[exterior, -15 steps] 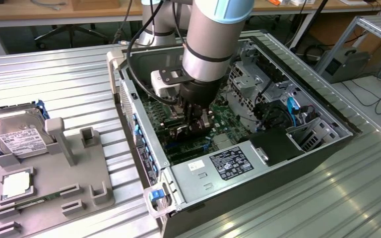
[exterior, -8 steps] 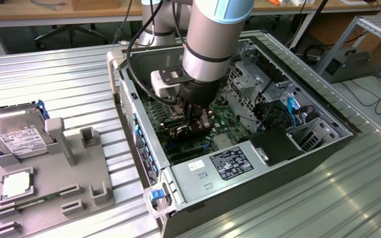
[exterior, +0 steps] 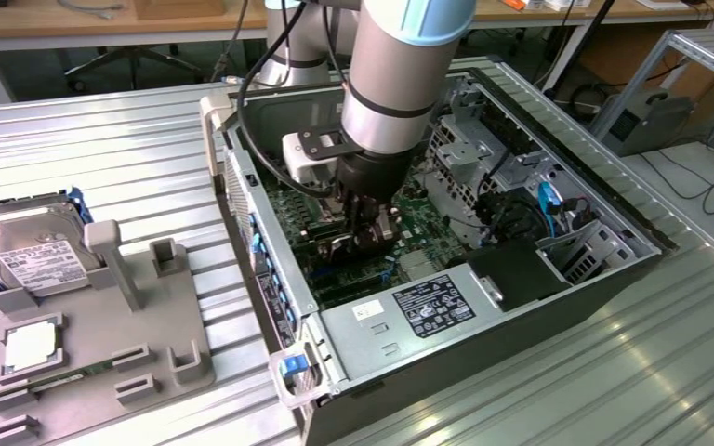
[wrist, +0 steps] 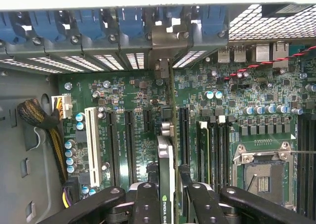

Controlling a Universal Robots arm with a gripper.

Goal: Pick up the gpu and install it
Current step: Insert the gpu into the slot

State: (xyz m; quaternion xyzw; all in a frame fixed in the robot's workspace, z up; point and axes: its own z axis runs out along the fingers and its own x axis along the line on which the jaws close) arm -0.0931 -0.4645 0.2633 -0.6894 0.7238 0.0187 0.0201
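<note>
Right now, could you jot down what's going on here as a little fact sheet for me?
Setting: open computer case lying on a ribbed metal table
Arm: reaches down into the case
gripper: shut on the gpu, fingers either side of the card
gpu position: edge-on above the green motherboard, its metal bracket at the case's rear slot openings
Seating in slot: cannot tell
Beside the case: grey holder tray with a hard drive standing in it
Motherboard extras: white slot, empty processor socket

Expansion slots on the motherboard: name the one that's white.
The long white slot, nearest the yellow-wired connector; the other slots are black.
</note>
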